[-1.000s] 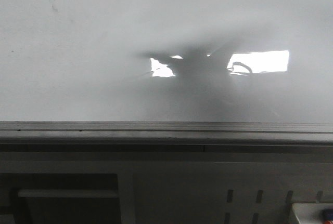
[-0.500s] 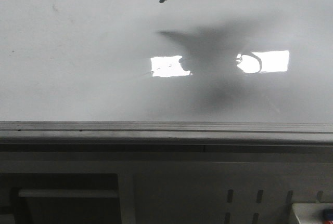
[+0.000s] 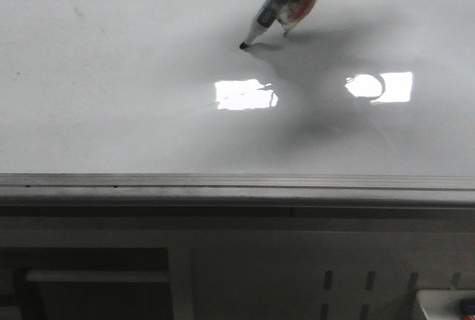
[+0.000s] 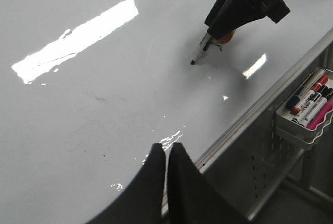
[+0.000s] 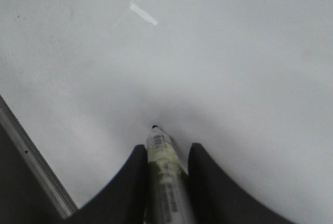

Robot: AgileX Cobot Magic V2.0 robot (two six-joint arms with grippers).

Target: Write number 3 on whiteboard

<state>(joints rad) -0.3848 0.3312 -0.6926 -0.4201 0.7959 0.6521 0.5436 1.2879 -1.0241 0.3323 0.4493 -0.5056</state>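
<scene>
On the whiteboard (image 3: 111, 112), right hand (image 3: 291, 4) grips a marker (image 3: 256, 32); left hand (image 4: 166, 154) clenched; marker tray (image 4: 307, 110) nearby.

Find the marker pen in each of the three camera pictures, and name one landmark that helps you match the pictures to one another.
Front view: the marker slants down from the right gripper at top centre, tip at the whiteboard.
Left wrist view: the marker is upper centre-right, under the dark gripper.
Right wrist view: the marker stands bottom centre between the fingers.
Shared landmark: the board's grey frame edge, seen in all three.
</scene>
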